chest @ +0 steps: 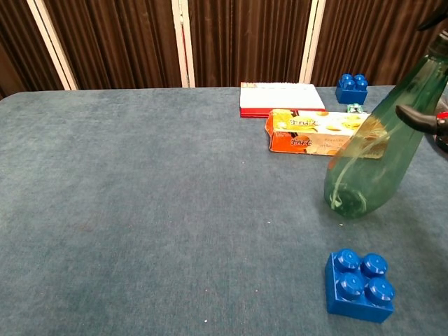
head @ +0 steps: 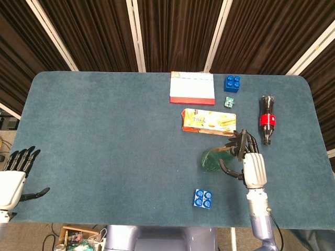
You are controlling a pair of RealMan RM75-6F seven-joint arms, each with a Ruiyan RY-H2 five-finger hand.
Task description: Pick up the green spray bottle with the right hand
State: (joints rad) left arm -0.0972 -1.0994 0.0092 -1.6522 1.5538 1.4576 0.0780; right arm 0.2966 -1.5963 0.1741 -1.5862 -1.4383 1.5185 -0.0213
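The right robot hand (head: 250, 162) gripped the tilted green bottle (head: 219, 156). A blue brick (head: 202, 198) lay at its 7 o'clock. The left robot hand (head: 13, 178) was open, fingers apart.

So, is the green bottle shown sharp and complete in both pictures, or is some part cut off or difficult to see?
Head view: the green spray bottle is small but sharp, its upper part hidden under the right hand. Chest view: it is large and see-through, the orange snack box shows through it, and the picture's right edge cuts off its top.
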